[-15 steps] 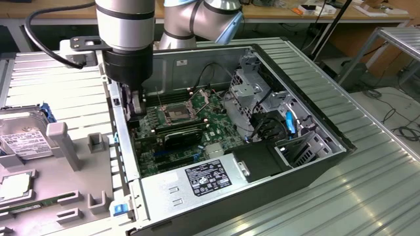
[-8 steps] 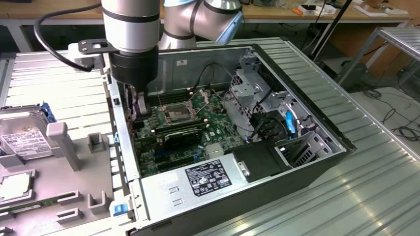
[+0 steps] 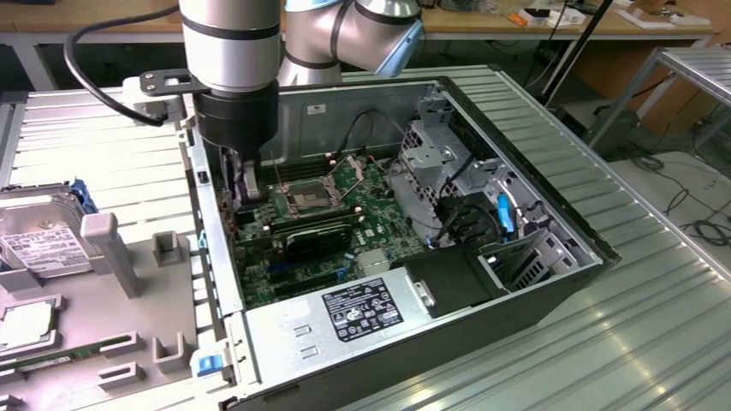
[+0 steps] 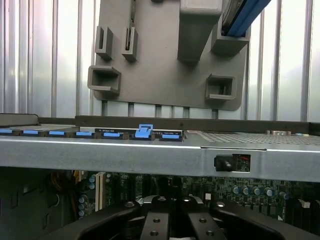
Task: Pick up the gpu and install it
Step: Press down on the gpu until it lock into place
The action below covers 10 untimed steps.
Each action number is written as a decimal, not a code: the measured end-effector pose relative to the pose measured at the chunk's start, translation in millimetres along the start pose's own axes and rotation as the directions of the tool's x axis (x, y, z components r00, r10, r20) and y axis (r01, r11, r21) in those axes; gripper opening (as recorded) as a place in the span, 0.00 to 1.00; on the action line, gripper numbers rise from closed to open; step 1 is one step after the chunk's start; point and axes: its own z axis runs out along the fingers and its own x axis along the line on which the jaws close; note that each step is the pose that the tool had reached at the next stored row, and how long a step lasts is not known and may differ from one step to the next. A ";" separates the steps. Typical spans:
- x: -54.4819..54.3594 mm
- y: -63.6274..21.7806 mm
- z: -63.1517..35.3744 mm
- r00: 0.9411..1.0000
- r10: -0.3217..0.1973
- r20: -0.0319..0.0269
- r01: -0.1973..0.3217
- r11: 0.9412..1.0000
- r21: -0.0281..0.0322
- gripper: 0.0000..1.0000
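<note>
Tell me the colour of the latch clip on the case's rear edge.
Blue, on the latch clip atop the case edge; the wrist view shows it best.

Green motherboard [image 3: 342,205] in a dark grey case [image 3: 549,282], grey fixture tray [image 4: 165,65], blue latch [image 4: 144,132].

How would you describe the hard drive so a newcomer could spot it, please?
Start at the open case. On the exterior view's left of it lies a grey tray. The hard drive sits at its left edge: the one silvery box with a white label.
</note>
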 end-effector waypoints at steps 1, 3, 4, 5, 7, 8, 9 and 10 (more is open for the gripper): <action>0.1 0.2 -0.7 1.000 0.000 0.000 0.000 1.000 -0.002 0.11; 0.2 0.5 -2.9 1.000 -0.001 0.000 0.001 1.000 -0.009 0.11; 0.2 0.5 -3.9 1.000 -0.001 -0.001 0.001 1.000 -0.013 0.11; 0.4 0.6 -5.6 1.000 -0.002 -0.001 0.002 1.000 -0.021 0.11; 0.5 0.7 -7.2 1.000 -0.003 -0.002 0.003 1.000 -0.028 0.11; 0.6 0.7 -8.0 1.000 -0.003 -0.001 0.003 0.999 -0.033 0.11; 0.6 0.8 -8.1 1.000 -0.003 -0.001 0.003 0.999 -0.034 0.11; 0.7 0.8 -8.1 1.000 -0.003 -0.001 0.003 0.999 -0.034 0.11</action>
